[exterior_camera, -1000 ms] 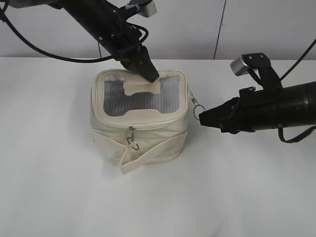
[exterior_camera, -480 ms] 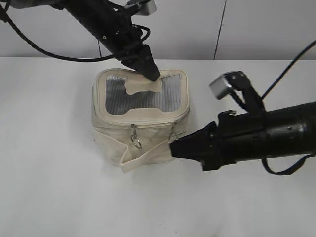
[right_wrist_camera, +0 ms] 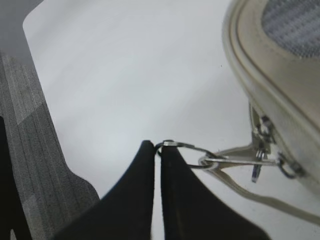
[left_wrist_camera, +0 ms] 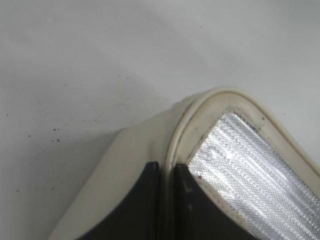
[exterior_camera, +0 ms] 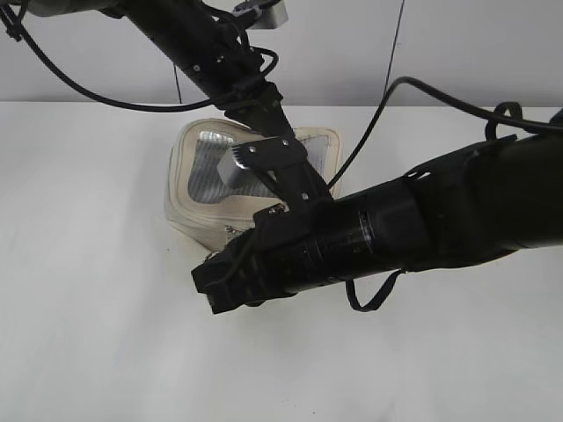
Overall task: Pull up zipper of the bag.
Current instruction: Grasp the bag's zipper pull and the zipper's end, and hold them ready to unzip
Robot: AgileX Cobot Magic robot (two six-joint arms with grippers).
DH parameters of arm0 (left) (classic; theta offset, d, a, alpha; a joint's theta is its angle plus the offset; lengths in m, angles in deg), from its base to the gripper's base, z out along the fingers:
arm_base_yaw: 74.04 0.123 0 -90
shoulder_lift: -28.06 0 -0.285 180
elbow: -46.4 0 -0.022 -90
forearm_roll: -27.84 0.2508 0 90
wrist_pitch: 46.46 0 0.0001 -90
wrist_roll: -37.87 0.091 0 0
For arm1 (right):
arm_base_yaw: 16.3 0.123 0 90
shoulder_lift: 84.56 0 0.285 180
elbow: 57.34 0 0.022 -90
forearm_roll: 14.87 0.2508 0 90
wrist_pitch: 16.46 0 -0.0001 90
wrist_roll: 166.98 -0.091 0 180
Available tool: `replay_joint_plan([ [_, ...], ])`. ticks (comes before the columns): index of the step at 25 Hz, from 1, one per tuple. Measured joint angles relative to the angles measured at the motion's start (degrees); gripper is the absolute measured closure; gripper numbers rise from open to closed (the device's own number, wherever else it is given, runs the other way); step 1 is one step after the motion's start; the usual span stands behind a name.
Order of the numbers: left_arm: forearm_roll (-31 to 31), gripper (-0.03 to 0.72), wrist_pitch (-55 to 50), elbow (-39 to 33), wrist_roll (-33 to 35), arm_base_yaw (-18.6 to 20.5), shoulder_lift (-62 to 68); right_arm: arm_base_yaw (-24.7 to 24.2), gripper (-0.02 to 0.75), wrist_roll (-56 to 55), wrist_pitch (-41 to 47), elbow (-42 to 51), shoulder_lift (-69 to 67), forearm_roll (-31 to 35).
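Observation:
The cream-white bag (exterior_camera: 201,171) with a grey mesh top stands mid-table, its front mostly hidden by my right arm. My left gripper (exterior_camera: 268,119) is at the bag's rear top. In the left wrist view it (left_wrist_camera: 166,167) is shut on the bag's cream rim piping (left_wrist_camera: 172,135), next to the mesh panel (left_wrist_camera: 240,160). My right gripper (exterior_camera: 209,283) reaches across the bag's front. In the right wrist view it (right_wrist_camera: 157,147) is shut on the round key-ring loop (right_wrist_camera: 186,145) of a silver zipper pull (right_wrist_camera: 235,161), which stretches taut to the slider (right_wrist_camera: 261,131) on the bag (right_wrist_camera: 260,75).
The white table (exterior_camera: 88,308) runs all round the bag, with a grey wall (exterior_camera: 457,53) behind. My right arm's black body (exterior_camera: 422,220) lies low across the right half. A grey ribbed surface (right_wrist_camera: 30,150) shows past the table's edge in the right wrist view.
My right arm has swung from the bag's right side across its front to the left and now pinches a pull's ring. The bag has tilted slightly. My left gripper has stayed on the rear rim.

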Motion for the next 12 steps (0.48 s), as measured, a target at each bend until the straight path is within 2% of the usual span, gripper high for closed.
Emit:
replay_joint_plan([
  [1,-0.1,0.642,-0.2,0.0,-0.2,0.2,0.0,-0.3,0.688,-2.4,0.1,0.2,0.0,-1.7],
  [3,-0.5,0.612,-0.6,0.0,-1.2,0.8,-0.2,-2.0,0.589,-7.5,1.3,1.1,0.9,-6.1],
  [5,-1.2,0.573,-1.0,0.0,-2.6,1.9,-0.9,-4.7,0.417,-13.7,3.1,2.6,3.2,-12.6],
  [7,-1.7,0.553,-1.2,0.0,-4.3,3.3,-2.5,-8.4,0.279,-19.1,3.7,4.0,6.4,-18.3],
  [9,-2.1,0.546,-1.2,-0.5,-5.4,5.0,-5.4,-12.2,0.215,-24.6,4.1,5.2,10.1,-23.3],
  [12,-0.6,0.544,0.2,-3.0,-7.6,7.0,-10.7,-18.1,0.192,-32.4,6.2,5.4,15.4,-30.3],
])
